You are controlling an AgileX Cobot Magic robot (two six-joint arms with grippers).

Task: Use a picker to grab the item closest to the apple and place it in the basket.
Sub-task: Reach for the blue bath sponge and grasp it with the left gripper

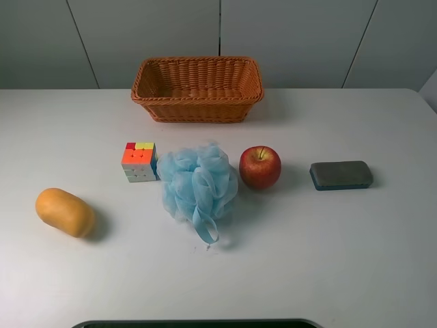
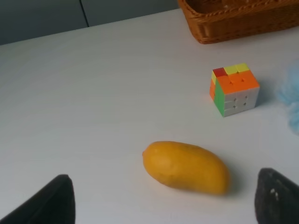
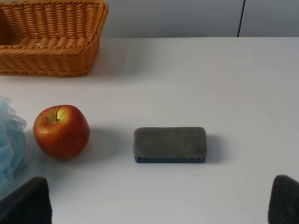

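Note:
A red apple (image 1: 260, 167) sits on the white table right of centre; it also shows in the right wrist view (image 3: 61, 131). A light blue mesh bath pouf (image 1: 198, 183) lies just left of it, almost touching, with its edge in the right wrist view (image 3: 9, 140). The woven wicker basket (image 1: 198, 102) stands at the back centre and looks empty. My left gripper (image 2: 161, 210) is open and empty, its fingertips (image 2: 46, 203) wide apart near an orange mango (image 2: 186, 167). My right gripper (image 3: 154, 207) is open and empty, in front of a grey eraser (image 3: 170, 144). Neither gripper shows in the high view.
A multicoloured puzzle cube (image 1: 139, 162) stands left of the pouf. The mango (image 1: 65, 212) lies at the far left. The grey eraser with a blue base (image 1: 341, 175) lies right of the apple. A dark edge (image 1: 198, 323) runs along the table's front.

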